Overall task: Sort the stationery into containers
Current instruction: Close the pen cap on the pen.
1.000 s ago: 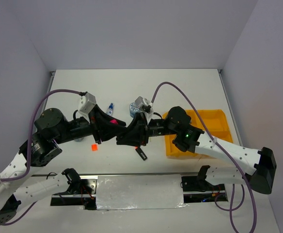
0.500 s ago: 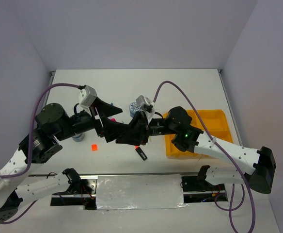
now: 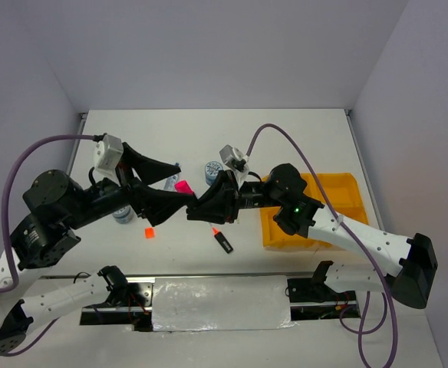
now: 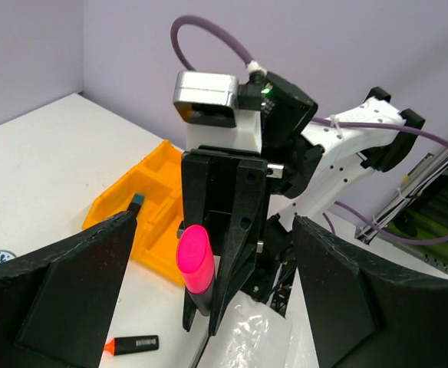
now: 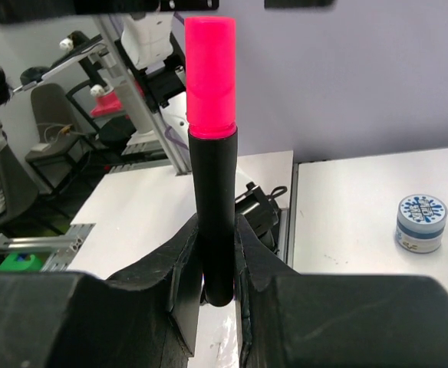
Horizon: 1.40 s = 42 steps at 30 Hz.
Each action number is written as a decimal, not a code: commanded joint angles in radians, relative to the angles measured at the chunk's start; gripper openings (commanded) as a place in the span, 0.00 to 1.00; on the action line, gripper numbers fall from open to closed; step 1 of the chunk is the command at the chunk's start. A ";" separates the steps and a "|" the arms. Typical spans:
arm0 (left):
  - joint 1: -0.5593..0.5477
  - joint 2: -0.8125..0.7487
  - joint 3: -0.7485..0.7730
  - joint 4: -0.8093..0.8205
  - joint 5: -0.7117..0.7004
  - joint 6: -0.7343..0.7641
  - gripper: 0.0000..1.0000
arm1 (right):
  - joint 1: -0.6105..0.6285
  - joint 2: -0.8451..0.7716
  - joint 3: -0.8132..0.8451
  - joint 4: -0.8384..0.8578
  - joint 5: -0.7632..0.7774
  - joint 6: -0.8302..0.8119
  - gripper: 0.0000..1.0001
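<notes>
Since the right claw [image 5: 216, 234] is clenched on just the tail end of the pink-capped highlighter [image 5: 212, 176], up off the worktop [image 3: 285, 146] between the arms, it could pivot loose swinging to the orange tray [image 3: 339, 188]. Left claw [image 4: 214, 222] gapes wide close to the cap [image 5: 210, 69], so that's tight; the tray side looks open.

From above we cannot see the barrel of the pink highlighter [image 3: 183, 186] inside the right gripper [image 3: 196, 211]; the left arm [image 3: 78, 207] hides part of one pot [image 3: 122, 216] and perhaps a bottle [image 3: 170, 183].
</notes>
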 commanded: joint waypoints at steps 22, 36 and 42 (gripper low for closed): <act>-0.004 0.015 -0.001 -0.016 0.034 -0.003 0.54 | -0.012 0.010 0.043 -0.014 -0.073 -0.026 0.00; -0.003 0.024 -0.034 -0.044 0.074 -0.002 0.12 | -0.023 0.016 0.080 -0.008 -0.111 -0.007 0.00; -0.003 0.031 -0.063 -0.030 0.117 -0.012 0.00 | -0.038 0.042 0.134 -0.028 -0.141 -0.012 0.00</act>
